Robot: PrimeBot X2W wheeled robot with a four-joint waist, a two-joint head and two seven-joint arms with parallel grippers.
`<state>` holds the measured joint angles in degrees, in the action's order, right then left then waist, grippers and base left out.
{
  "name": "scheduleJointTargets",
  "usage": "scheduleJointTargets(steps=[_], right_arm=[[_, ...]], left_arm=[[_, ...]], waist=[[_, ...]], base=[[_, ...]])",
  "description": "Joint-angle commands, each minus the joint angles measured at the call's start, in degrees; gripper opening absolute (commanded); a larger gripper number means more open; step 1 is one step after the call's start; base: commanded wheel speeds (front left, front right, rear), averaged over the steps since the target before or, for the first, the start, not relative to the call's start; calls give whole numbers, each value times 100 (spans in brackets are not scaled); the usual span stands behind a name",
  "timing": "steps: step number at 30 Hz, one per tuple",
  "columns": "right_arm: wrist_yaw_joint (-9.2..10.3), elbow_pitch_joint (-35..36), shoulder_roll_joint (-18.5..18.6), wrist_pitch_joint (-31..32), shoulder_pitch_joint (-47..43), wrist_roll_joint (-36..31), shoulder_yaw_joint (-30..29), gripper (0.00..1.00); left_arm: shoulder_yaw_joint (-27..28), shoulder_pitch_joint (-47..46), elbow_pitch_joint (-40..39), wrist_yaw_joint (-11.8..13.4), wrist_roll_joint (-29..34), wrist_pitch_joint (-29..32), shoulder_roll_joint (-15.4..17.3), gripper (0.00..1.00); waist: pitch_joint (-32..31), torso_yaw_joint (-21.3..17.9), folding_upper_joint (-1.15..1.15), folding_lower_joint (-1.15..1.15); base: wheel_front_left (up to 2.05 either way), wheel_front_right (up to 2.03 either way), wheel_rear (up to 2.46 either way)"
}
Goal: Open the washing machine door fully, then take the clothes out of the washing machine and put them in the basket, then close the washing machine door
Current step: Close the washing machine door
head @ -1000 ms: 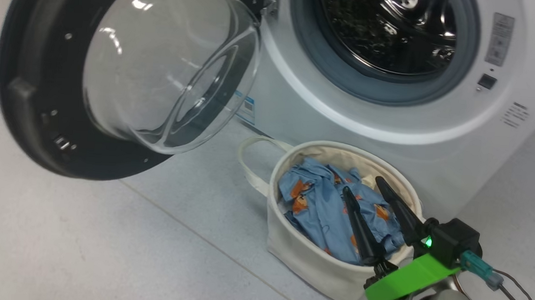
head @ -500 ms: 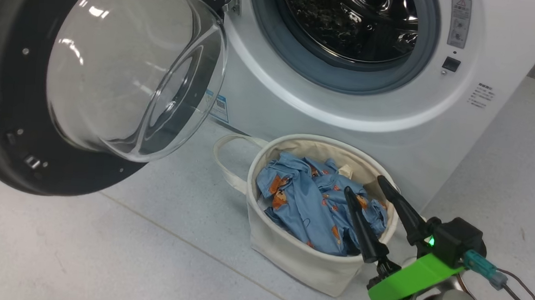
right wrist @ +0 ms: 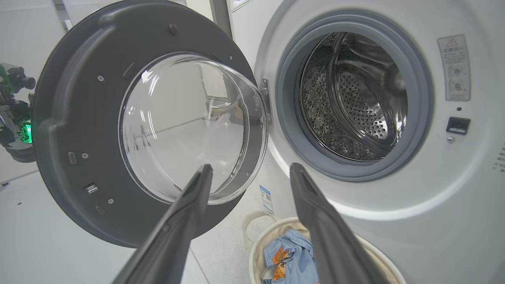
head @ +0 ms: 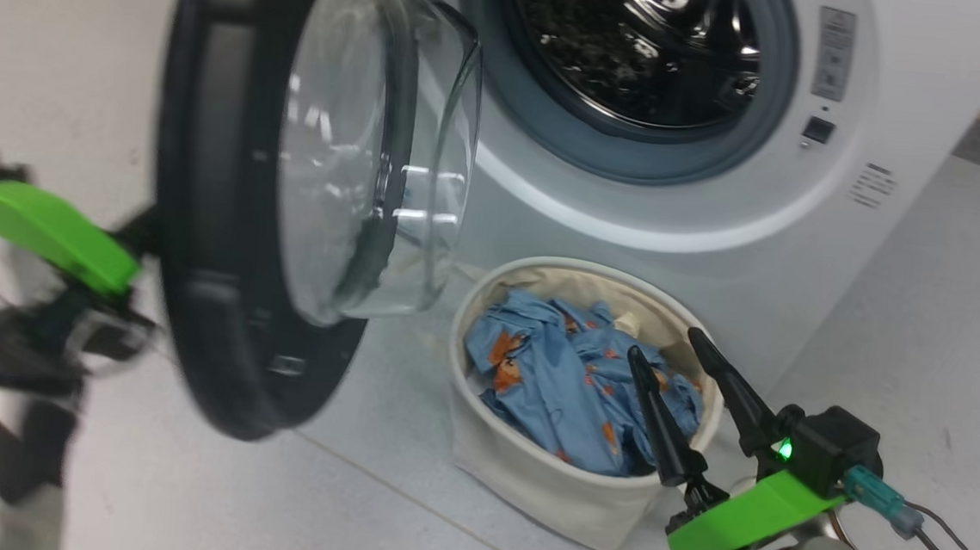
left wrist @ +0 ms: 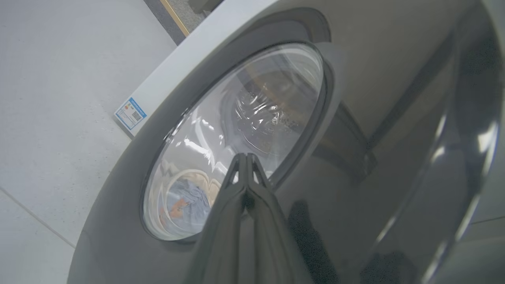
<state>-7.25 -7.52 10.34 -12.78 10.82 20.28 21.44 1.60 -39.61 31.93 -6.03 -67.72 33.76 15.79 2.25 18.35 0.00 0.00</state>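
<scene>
Washing machine door [head: 219, 204]: partly open, hinged on the machine's left side, and seen at an angle in the head view. The domed glass faces the opening.

Washing machine [head: 715, 265]: the round opening is uncovered. The grey rubber ring and the steel drum [head: 635, 44] show through it.

Basket [head: 544, 494]: upright on the floor [head: 181, 495], just in front of the machine, below the opening and to the right of the door's lower edge.

Clothes [head: 552, 374]: a crumpled light-blue heap with orange prints lying inside the basket, with some cream cloth at the far side.

Left gripper [left wrist: 246, 157]: jaws clenched, fingers pressed flat together with nothing between them. It is on the outer side of the door, tips against the glossy rim at the lower edge of the glass. Contact cannot be confirmed. The left arm is blurred in the head view. A blue sticker [left wrist: 130, 113] shows at the machine's lower corner.

Right gripper [head: 663, 341]: jaws released, spread wide and empty. It hangs over the basket's near right rim, above the clothes and apart from them. The fingers point toward the machine front.
</scene>
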Motion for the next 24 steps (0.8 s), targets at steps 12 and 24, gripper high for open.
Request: scheduleJointTargets(steps=[12, 24], right_arm=[[-24, 95, -201, -159, 43, -42, -102, 100], [-24, 64, -299, -210, 77, -42, -186, 100]], left_arm=[[-737, 1268, -3400, 633, 530, -279, -914, 0], [-310, 1972, -3959, 454, 1124, -1058, -466, 100]], waist=[[40, -824, 0, 0], [100, -1086, 0, 0]], base=[[0, 0, 0], [0, 0, 0]])
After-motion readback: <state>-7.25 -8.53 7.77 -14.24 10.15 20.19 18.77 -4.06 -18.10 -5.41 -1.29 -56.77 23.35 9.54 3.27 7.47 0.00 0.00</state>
